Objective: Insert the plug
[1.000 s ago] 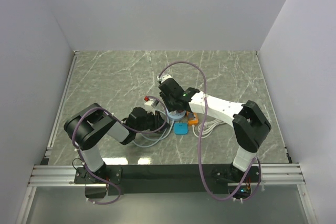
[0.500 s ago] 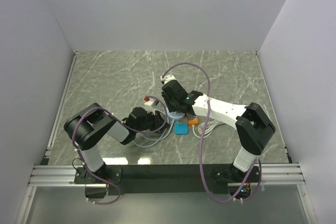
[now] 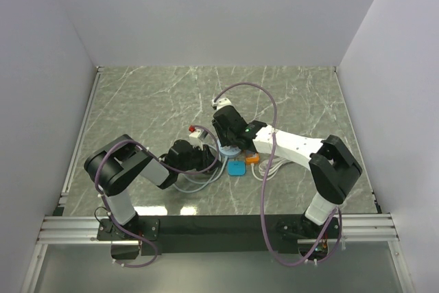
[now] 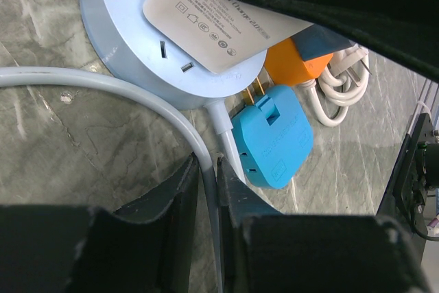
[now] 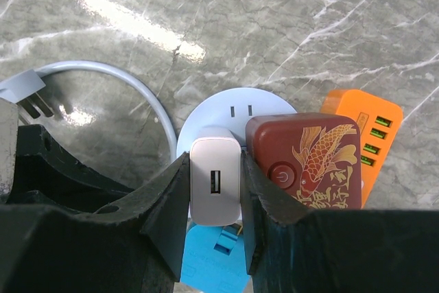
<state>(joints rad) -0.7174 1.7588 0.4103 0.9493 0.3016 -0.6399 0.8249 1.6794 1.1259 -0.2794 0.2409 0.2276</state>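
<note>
My right gripper (image 5: pixel 215 162) is shut on a white USB charger plug (image 5: pixel 215 182) and holds it over the round pale-blue socket hub (image 5: pixel 236 104). In the left wrist view the charger (image 4: pixel 212 22) sits tilted against the hub's top (image 4: pixel 116 39), with two empty slots showing beside it; its prongs are hidden. My left gripper (image 4: pixel 208 169) is shut on the hub's grey cable (image 4: pixel 103 80), low on the table. In the top view the right gripper (image 3: pixel 230 143) covers the hub and the left gripper (image 3: pixel 206 159) is just left of it.
A dark-red block with a gold fish (image 5: pixel 309 159) sits on the hub beside the charger. An orange USB adapter (image 5: pixel 367 128), a blue plug (image 4: pixel 274 138) and a coiled white cable (image 4: pixel 339 84) lie close around the hub. The hub's own grey plug (image 5: pixel 24 90) lies to the left.
The right arm has shifted slightly and still holds the charger over the hub. The left arm has not moved.
</note>
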